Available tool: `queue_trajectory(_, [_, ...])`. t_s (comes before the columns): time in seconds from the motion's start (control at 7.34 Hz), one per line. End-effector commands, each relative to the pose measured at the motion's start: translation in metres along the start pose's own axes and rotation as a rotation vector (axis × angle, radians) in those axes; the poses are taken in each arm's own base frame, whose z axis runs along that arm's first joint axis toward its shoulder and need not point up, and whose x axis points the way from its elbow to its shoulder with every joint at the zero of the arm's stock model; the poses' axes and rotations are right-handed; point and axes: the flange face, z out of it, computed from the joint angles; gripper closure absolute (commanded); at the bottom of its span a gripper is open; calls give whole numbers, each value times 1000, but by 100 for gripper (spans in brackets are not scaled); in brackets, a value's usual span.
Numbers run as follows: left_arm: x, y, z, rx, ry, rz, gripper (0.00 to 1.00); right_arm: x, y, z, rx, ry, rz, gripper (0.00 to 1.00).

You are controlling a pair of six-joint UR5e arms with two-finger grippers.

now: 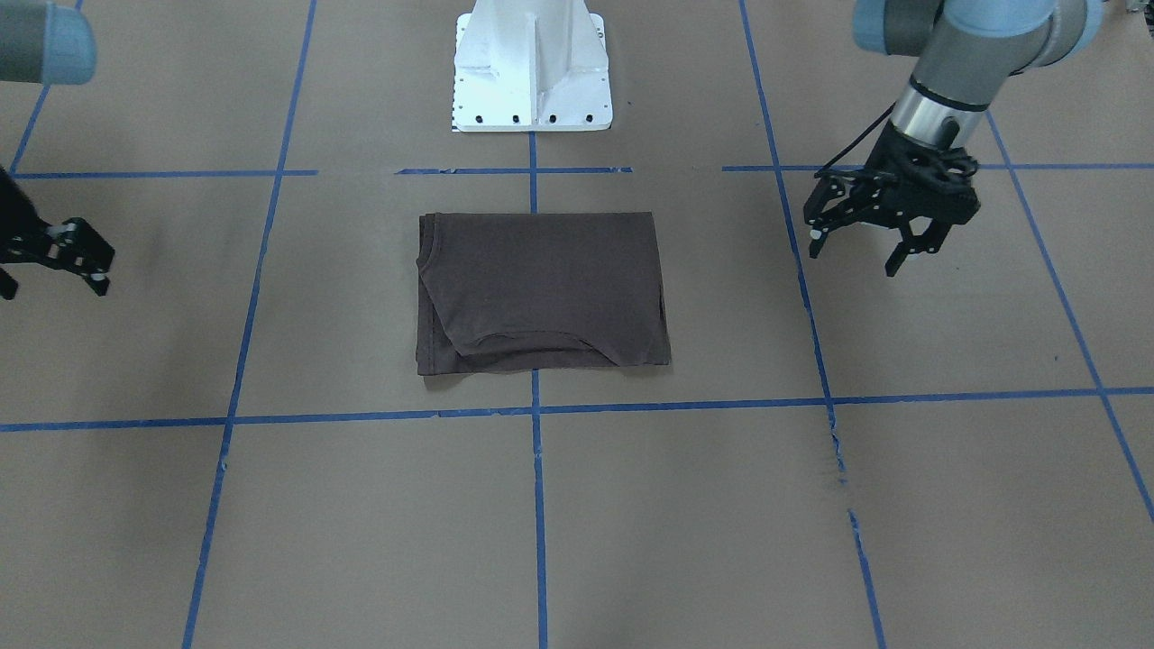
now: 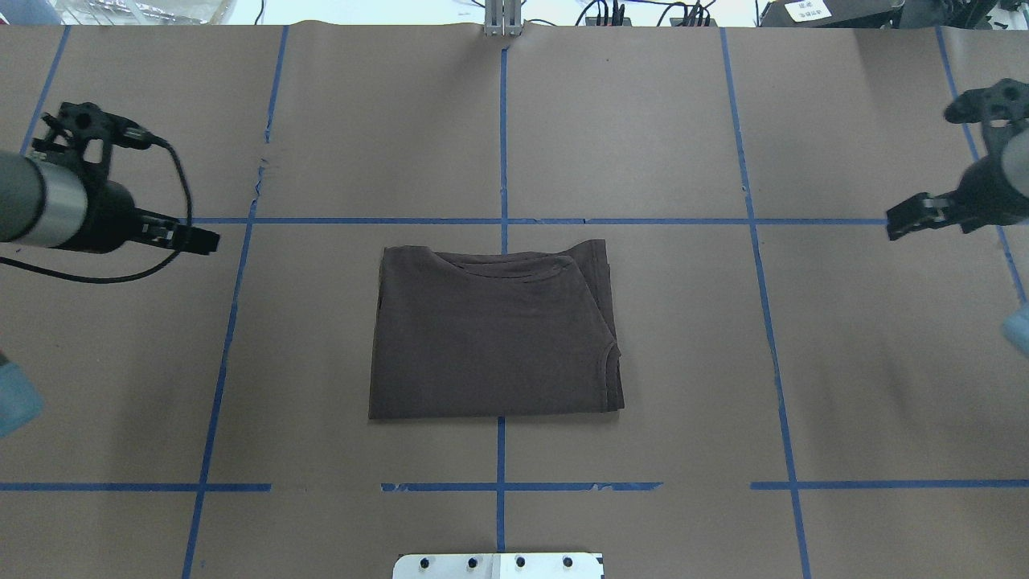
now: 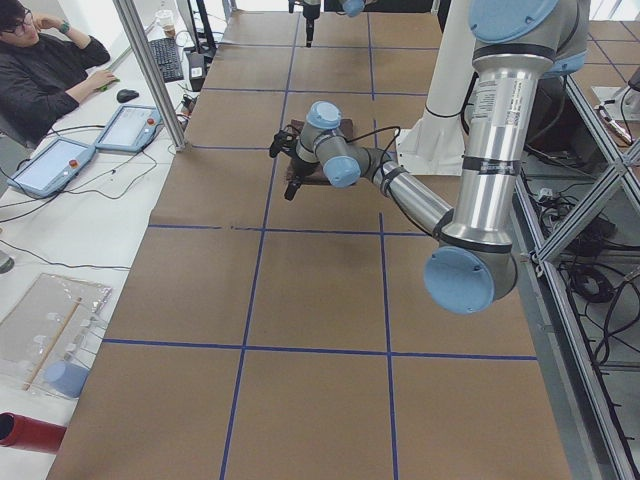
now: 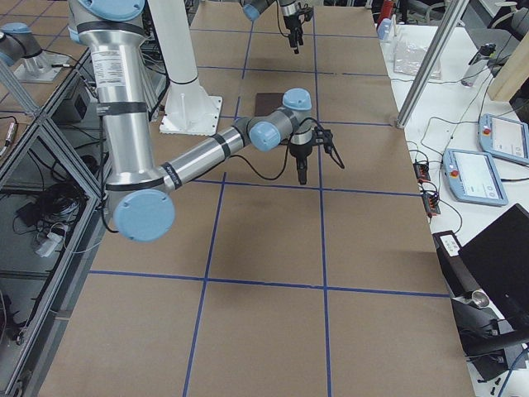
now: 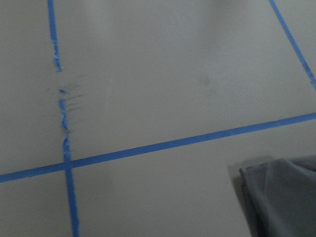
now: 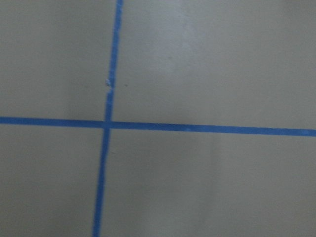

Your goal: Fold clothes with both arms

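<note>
The T-shirt [image 2: 490, 338] lies folded into one flat rectangle between the two sets of fingers and well apart from both. Its long axis runs across the table, from one gripper's side toward the other's. The collar curve sits along the edge away from the white pedestal [image 1: 532, 68]. The stacked folded layers show on the side toward the right gripper [image 1: 54, 290]. Its near and far edges lie roughly parallel to the blue tape lines [image 2: 627, 221], and the centre line passes under it.

Bare brown paper [image 2: 362, 121] shows on all four sides of the shirt, with a wide strip between each short edge and the nearest fingers.

The left gripper [image 1: 854, 255] hangs above the paper with its fingers [image 1: 814, 236] spread apart, holding nothing. The left wrist view catches one corner of the shirt at lower right.

The right gripper sits at the picture's edge. One finger is visible and the other is partly cut off, but they look spread and empty.

In all there are one shirt, two arms, two grippers and one pedestal.
</note>
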Motion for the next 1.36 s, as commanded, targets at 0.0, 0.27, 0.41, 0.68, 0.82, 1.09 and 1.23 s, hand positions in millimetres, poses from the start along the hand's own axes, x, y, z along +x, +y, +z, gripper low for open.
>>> queue_trajectory(0.0, [-128,35,-68,-32,-5,58,0,148,60,-5,-59,27,8,0])
queue_trajectory(0.27, [-221,86,-41,-156,-45,-131,0,203,90,9,-114,-38,143,0])
queue_trajectory(0.41, [-254,92,-33,-164,-71,-177,0,215,94,-4,-92,-94,183,0])
queue_trajectory(0.68, [-297,110,-54,-172,44,-63,0,241,115,-18,-67,-80,226,0])
queue_trajectory(0.82, [-312,121,-51,-237,34,-111,0,247,118,-16,-65,-35,195,0])
queue_trajectory(1.09, [-327,134,-60,-295,14,-216,0,266,139,-4,-103,57,100,0])
queue_trajectory(1.23, [-333,147,-63,-300,18,-195,0,269,148,1,-115,42,110,0])
